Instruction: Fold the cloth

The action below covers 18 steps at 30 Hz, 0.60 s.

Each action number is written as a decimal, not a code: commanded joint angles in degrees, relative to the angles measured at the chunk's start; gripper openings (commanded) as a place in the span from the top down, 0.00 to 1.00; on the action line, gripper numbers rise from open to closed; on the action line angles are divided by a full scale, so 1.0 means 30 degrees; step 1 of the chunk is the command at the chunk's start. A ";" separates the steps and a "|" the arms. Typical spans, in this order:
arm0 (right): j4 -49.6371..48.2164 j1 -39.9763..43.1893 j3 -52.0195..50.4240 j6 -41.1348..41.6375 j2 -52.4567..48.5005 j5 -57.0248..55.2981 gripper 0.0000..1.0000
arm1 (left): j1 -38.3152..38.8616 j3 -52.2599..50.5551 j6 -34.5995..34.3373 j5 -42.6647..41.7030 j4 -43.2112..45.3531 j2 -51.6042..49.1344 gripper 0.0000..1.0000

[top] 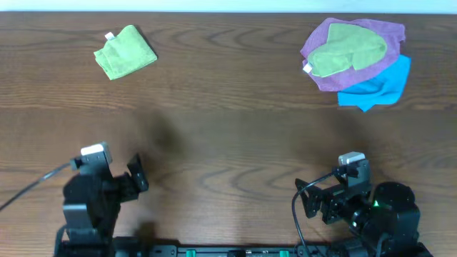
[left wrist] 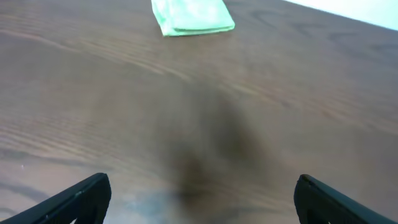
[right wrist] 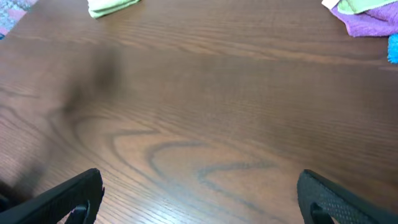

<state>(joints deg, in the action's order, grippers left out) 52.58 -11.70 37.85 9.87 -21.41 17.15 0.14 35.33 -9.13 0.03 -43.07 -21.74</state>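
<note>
At the upper left of the overhead frame: the cloth (top: 126, 52) is laid flat on the worktop (top: 228, 128) in a compact, roughly square shape, turned slightly askew.
Tag: a small white tag (top: 109, 36) is seen at the cloth's upper left edge.
Cloth edges: in the left wrist view, layered edges are shown along the near side of the cloth (left wrist: 193, 15), at the top centre of that frame.
Left arm (top: 93, 193): it is placed at the lower left of the overhead frame, well apart from the cloth.
Left jaws: they are spread wide open, with only bare worktop seen between them.
Right arm (top: 357, 200): it is placed at the lower right of the overhead frame.
Right jaws: they are likewise spread wide open, and nothing is gripped.
Upper right of the overhead frame: an olive-green cloth (top: 350, 48) is piled on a purple cloth (top: 325, 78), and a blue cloth (top: 382, 86) is partly covered at the pile's lower right.
</note>
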 commanded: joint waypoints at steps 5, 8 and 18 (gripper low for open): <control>0.0000 0.0160 -0.0051 0.0124 0.0044 0.0073 0.01 | 0.0080 -0.1982 0.1872 0.0197 0.0080 0.2382 0.05; 0.0000 0.0160 -0.0051 0.0124 0.0044 0.0073 0.01 | 0.0073 -0.2586 0.3089 0.0204 0.0080 0.3045 0.05; 0.0007 0.0160 -0.0051 0.0124 0.0044 0.0073 0.01 | 0.0073 -0.4401 0.3774 0.0685 0.0080 0.4663 0.05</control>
<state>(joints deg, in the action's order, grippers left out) 52.60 -11.70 37.85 9.87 -21.41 17.15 0.14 23.51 0.69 0.93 -43.03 -8.93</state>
